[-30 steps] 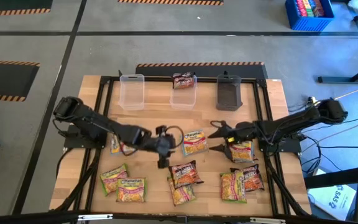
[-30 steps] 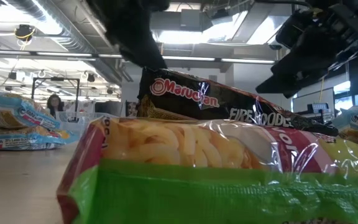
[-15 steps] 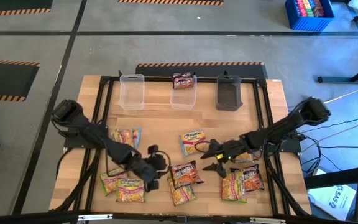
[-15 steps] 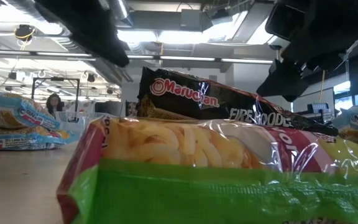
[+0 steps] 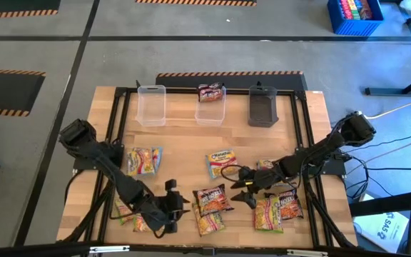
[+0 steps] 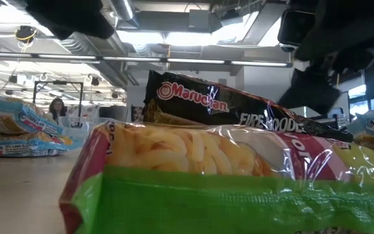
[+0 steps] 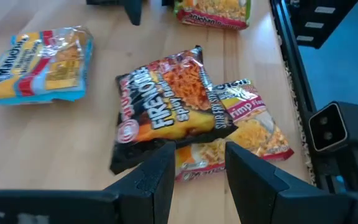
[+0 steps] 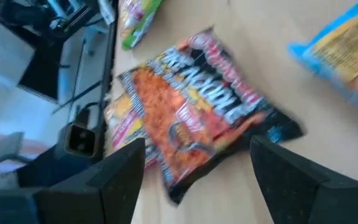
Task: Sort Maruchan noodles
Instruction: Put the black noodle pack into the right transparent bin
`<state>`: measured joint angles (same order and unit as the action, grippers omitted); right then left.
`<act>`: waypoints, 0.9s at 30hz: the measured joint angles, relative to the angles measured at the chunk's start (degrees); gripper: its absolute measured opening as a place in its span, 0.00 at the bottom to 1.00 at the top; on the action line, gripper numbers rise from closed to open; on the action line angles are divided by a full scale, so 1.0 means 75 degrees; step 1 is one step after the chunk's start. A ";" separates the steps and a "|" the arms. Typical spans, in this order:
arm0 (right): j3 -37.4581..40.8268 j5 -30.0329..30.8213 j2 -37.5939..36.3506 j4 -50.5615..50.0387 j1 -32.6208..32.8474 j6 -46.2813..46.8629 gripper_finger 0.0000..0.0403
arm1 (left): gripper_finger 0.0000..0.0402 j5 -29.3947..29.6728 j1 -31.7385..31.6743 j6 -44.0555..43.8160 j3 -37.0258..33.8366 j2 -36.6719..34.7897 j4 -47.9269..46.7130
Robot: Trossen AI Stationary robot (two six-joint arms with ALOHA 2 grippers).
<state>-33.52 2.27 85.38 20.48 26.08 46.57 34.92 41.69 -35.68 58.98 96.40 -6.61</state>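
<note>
A dark maroon Maruchan packet [image 5: 212,198] lies flat near the table's front middle, partly on top of a yellow-pink packet [image 5: 209,221]. My left gripper [image 5: 171,209] stands open just left of it, and the packet [image 7: 166,112] lies ahead of its fingers. My right gripper [image 5: 240,193] stands open just right of the same packet [image 8: 197,106]. Neither gripper holds anything. Other noodle packets lie flat on the table: several blue-edged ones [image 5: 143,160] [image 5: 222,163], a pair at the right [image 5: 277,209], and some under my left arm [image 5: 128,212].
Along the far edge stand a clear tub [image 5: 151,105], a second clear tub [image 5: 210,108] with a dark packet [image 5: 211,91] in it, and a dark grey tub [image 5: 262,107]. A black frame [image 5: 302,135] borders the table. Bare wood lies between the tubs and the packets.
My left gripper has swung from the table's middle toward the near edge, ending left of the dark packet. My right gripper has come toward the near edge and the dark packet, rolling about its own axis. No packet has moved.
</note>
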 joint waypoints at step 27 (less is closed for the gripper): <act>0.0752 -0.0388 0.0453 0.0949 -0.0126 0.2380 0.67 | 0.33 -0.0004 -0.0396 0.0090 0.0006 0.1611 0.1699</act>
<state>-27.88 -0.64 88.78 27.59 25.14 64.42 34.89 38.72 -35.00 59.02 108.48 6.13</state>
